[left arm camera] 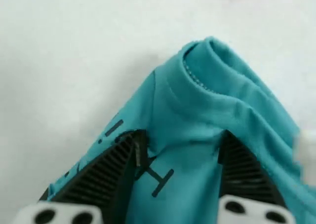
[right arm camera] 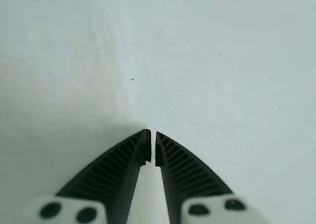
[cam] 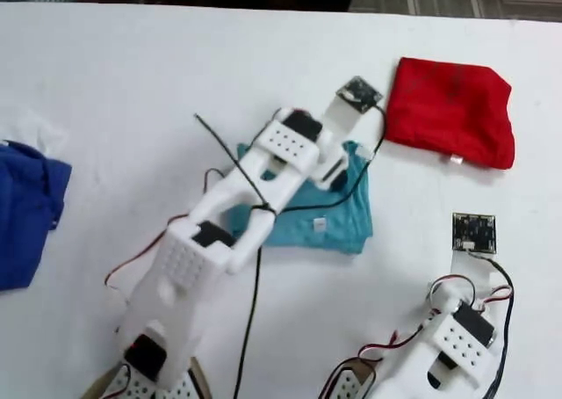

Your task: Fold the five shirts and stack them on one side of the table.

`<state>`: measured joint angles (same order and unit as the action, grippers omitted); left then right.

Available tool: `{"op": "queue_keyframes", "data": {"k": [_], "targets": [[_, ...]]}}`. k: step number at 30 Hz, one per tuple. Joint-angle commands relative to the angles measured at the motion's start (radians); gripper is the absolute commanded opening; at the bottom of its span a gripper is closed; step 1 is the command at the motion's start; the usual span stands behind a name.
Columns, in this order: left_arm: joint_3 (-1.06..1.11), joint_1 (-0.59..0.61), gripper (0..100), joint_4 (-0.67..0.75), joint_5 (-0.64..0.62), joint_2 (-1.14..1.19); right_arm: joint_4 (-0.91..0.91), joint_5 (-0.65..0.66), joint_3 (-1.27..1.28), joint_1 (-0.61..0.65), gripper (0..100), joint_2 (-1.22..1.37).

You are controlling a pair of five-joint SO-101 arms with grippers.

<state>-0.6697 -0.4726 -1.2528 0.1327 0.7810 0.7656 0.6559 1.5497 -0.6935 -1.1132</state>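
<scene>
A teal shirt (cam: pixel 320 214) lies folded in the middle of the table. My left gripper (cam: pixel 348 158) is at its far right corner, open over the teal shirt. In the left wrist view the gripper's black fingers are apart over the shirt (left arm camera: pixel 197 105), holding nothing. A red folded shirt (cam: pixel 452 109) lies at the back right. A blue shirt (cam: pixel 26 210) lies at the left edge. My right gripper (cam: pixel 446 295) rests low near the front right, and in its wrist view the gripper (right arm camera: pixel 152 140) is shut over bare table.
The white table (cam: pixel 132 83) has free room at the back left and between the blue and teal shirts. Black and red cables (cam: pixel 250 320) trail from both arms near the front edge. The arm bases stand at the front.
</scene>
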Motion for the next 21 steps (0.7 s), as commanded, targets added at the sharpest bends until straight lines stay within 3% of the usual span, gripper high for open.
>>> {"op": "queue_keyframes", "data": {"k": [1,7,17,21], "targets": [[-0.214,-0.008,25,-0.137,-0.005,-0.008,0.001,-0.006,-0.003,-0.004,2.4,-0.022],[-0.371,0.008,25,-0.252,0.002,-0.006,0.001,-0.006,-0.003,-0.004,2.4,-0.022],[-0.317,0.035,25,-0.046,-0.002,0.137,0.001,-0.005,-0.003,-0.004,2.4,-0.022],[-0.317,0.031,25,-0.046,-0.003,0.18,0.001,-0.005,-0.003,-0.004,2.4,-0.022]]}}
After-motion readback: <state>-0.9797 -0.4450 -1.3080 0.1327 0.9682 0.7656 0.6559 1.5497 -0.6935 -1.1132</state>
